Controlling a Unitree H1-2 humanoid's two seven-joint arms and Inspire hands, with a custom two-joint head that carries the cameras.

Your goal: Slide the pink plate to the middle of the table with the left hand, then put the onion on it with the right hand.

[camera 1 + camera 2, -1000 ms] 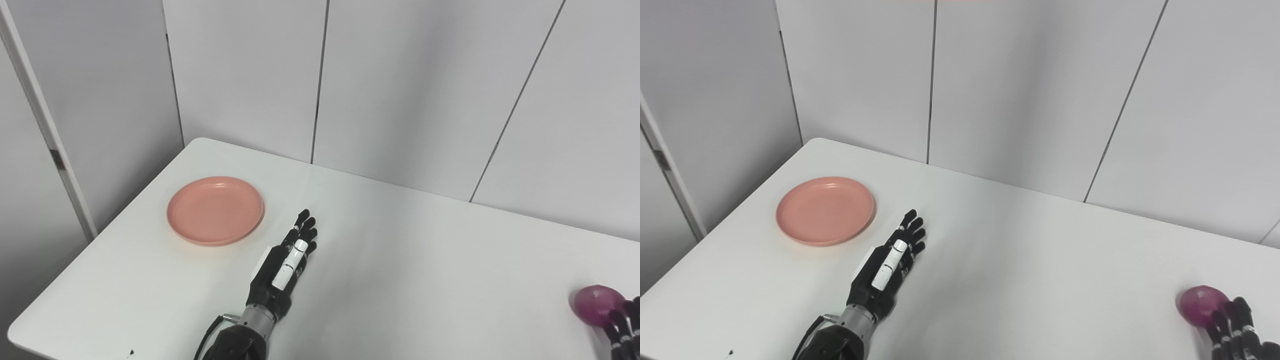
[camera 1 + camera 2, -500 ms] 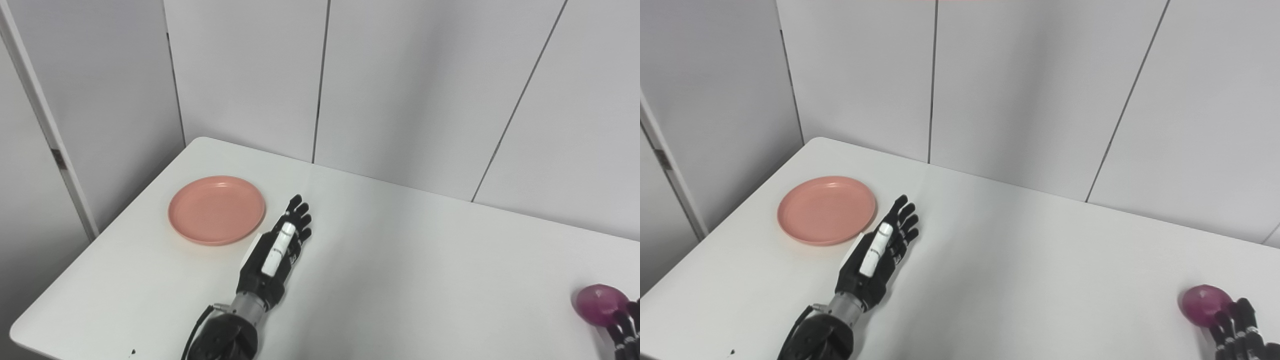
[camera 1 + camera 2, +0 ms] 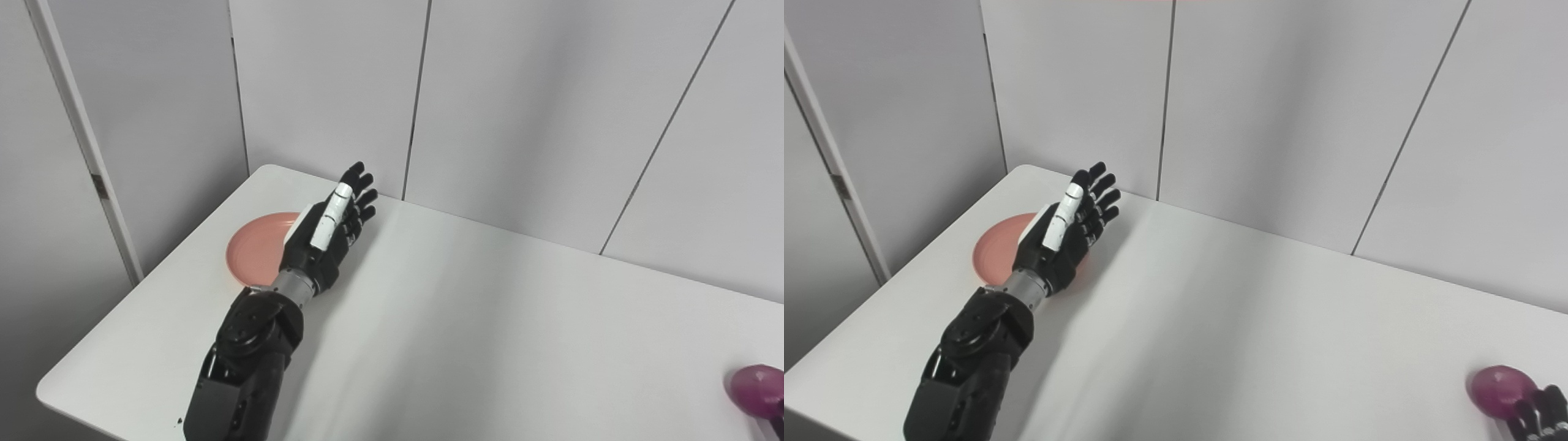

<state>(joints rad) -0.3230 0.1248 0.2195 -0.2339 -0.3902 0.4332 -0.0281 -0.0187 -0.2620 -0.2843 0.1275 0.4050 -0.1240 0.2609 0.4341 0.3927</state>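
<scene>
White worktop (image 3: 490,318) carries the left hand (image 3: 324,229) raised flat with fingers spread, holding nothing, over the right part of the pink plate (image 3: 254,251) near the far-left corner, bare surface stretching to the purple onion (image 3: 1494,392) touching the right hand (image 3: 1534,416), whose fingers are cut off by the frame.

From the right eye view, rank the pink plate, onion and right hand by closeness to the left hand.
1. pink plate: partly hidden behind the left hand, far left.
2. onion: near right edge.
3. right hand: bottom-right corner, just beyond the onion.
</scene>
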